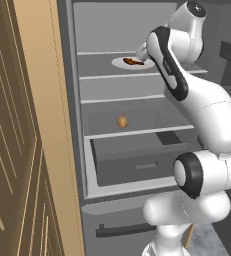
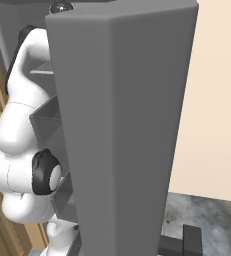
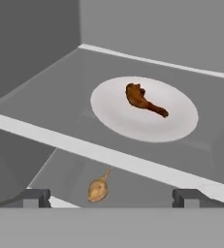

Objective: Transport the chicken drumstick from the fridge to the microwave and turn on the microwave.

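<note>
The chicken drumstick (image 3: 143, 99) (image 1: 133, 61), small and reddish-brown, lies on a white plate (image 3: 181, 121) (image 1: 118, 62) on an upper shelf of the open fridge (image 1: 82, 30). My gripper (image 3: 111, 196) is open and hovers in front of that shelf's edge, short of the plate, with nothing between its fingertips (image 3: 33, 197). In the left base view the arm reaches up to the right of the plate and hides the hand. The microwave is out of view.
A small round tan food (image 1: 122, 121) (image 3: 98, 189) sits on a lower shelf. Below are a dark grey drawer (image 1: 137, 162) and a black bar handle (image 1: 124, 230). A wooden panel (image 1: 22, 150) stands at left. The grey fridge door (image 2: 127, 125) blocks the right base view.
</note>
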Controlling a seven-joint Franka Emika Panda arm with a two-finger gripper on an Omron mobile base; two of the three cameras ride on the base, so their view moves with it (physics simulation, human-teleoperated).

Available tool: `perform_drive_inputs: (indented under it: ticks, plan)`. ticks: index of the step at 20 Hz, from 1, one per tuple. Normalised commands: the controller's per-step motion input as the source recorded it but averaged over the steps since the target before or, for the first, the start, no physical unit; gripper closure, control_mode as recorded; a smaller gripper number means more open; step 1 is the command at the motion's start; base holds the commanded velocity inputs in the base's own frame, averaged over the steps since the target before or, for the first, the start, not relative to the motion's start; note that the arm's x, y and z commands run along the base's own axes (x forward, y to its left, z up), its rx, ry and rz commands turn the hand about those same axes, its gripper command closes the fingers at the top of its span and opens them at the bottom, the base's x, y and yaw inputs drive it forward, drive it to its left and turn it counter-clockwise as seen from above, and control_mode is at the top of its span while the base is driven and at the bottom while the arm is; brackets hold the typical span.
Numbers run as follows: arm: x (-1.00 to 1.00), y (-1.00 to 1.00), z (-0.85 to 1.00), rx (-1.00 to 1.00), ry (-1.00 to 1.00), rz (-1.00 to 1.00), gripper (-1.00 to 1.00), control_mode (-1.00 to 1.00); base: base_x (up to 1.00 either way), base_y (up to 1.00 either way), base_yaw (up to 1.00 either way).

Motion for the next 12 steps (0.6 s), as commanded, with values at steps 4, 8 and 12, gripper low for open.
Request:
perform_drive_inputs:
  ticks: [4,8,12]
  plan:
    - [0.48,0.02,-0.11,0.0,0.0,0.0,-1.0,-1.0,0.0,0.0,0.0]
    - [0.44,0.0,-0.04,0.0,0.0,0.0,-1.0,-1.0,0.0,0.0,0.0]
    - [0.48,0.0,-0.08,0.0,0.0,0.0,-1.0,-1.0,0.0,0.0,0.0]
